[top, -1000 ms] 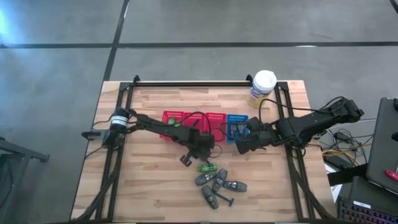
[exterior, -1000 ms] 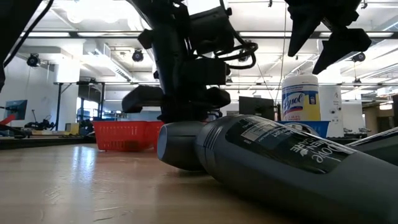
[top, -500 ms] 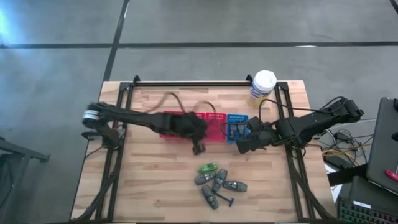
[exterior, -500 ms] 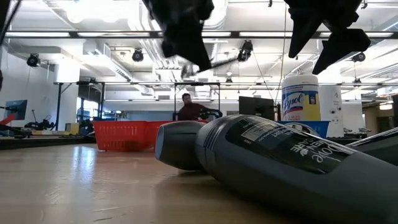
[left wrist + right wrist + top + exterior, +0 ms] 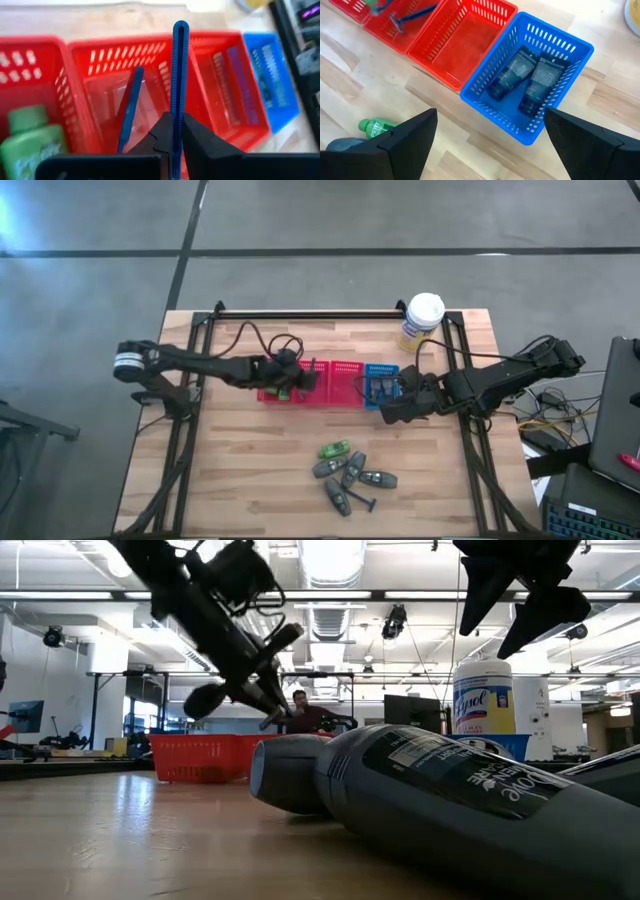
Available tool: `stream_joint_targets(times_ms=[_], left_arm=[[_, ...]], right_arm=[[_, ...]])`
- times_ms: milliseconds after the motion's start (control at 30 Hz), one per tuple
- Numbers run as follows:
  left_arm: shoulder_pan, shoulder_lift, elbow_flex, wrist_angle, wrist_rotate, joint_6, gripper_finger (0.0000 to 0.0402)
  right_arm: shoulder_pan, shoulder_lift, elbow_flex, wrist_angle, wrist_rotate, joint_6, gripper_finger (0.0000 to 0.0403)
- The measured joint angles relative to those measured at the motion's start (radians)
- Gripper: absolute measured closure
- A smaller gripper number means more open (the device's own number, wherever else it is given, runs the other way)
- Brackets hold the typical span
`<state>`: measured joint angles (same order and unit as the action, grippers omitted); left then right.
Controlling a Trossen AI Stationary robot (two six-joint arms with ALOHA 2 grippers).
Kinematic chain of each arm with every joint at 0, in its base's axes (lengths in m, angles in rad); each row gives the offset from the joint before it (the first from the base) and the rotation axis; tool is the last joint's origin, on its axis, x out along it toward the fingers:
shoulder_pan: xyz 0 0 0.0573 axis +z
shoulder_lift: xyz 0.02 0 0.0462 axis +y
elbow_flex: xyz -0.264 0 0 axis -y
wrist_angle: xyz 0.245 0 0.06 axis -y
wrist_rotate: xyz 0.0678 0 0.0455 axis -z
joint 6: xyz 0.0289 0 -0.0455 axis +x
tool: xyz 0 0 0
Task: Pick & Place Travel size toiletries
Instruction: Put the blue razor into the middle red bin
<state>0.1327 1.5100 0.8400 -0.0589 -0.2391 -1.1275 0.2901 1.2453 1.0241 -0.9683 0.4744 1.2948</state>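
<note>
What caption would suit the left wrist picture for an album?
Left gripper holds a blue stick above the red baskets, a green bottle in one.

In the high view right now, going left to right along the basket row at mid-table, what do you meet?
First red basket → left gripper over the middle red basket → third red basket → blue basket → right gripper → yellow canister.

Robotics lab or workshop: grey concrete floor [image 5: 90, 300], ceiling strip lights [image 5: 335, 555], distant equipment benches [image 5: 60, 745].
</note>
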Motion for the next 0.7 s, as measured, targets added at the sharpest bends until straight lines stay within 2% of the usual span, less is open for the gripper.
stream_joint_targets(times_ms=[167, 533, 700], left_arm=[[0.016, 0.016, -0.029, 0.082, 0.030, 0.061, 0.0365], [0.021, 0.041, -0.023, 0.020, 0.081, 0.137, 0.0260], [0.015, -0.027, 0.003, -0.017, 0.088, 0.257, 0.0232]], right_arm=[[0.000, 0.000, 0.000, 0.001, 0.000, -0.004, 0.0039], [0.000, 0.000, 0.000, 0.006, -0.009, 0.004, 0.0039], [0.001, 0.000, 0.000, 0.018, -0.076, 0.007, 0.0039]])
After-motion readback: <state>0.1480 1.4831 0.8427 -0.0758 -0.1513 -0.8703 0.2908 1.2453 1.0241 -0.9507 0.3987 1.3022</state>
